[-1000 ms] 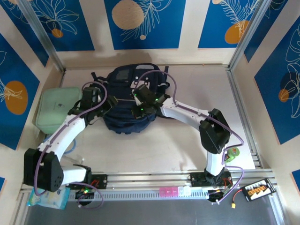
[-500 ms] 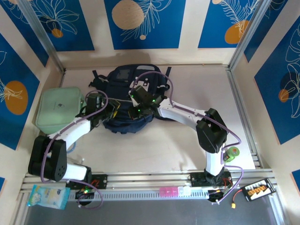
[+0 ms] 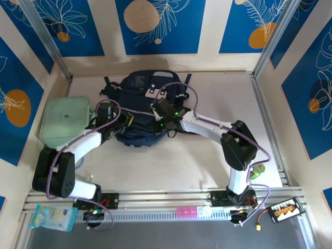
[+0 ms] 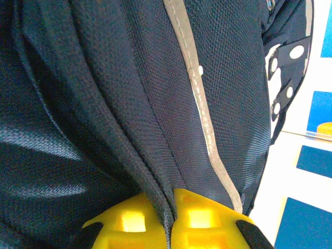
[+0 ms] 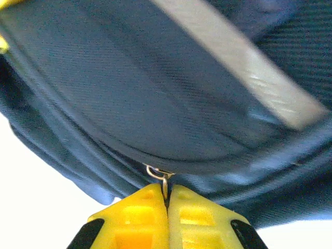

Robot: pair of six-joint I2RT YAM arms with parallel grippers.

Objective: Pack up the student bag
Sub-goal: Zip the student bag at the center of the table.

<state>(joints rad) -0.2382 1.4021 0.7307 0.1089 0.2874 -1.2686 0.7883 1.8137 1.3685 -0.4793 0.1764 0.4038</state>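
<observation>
The step in hand looks like opening a zip on the large navy-blue fabric student bag (image 3: pixel 145 91), which lies at the far middle of the pale bench (image 3: pixel 171 161), just right of a flat mint-green zip case (image 3: pixel 65 119). The left pincer (image 4: pixel 170 205) is clenched on a fold of the bag's cloth at its near left side. The right pincer (image 5: pixel 166 194) grasps a small metal zip pull (image 5: pixel 158 174). Next, the right should probably draw the pull along its track while the left braces the cloth. The bag is soft and creased, with a thin light stripe (image 4: pixel 199 104) across its front.
</observation>
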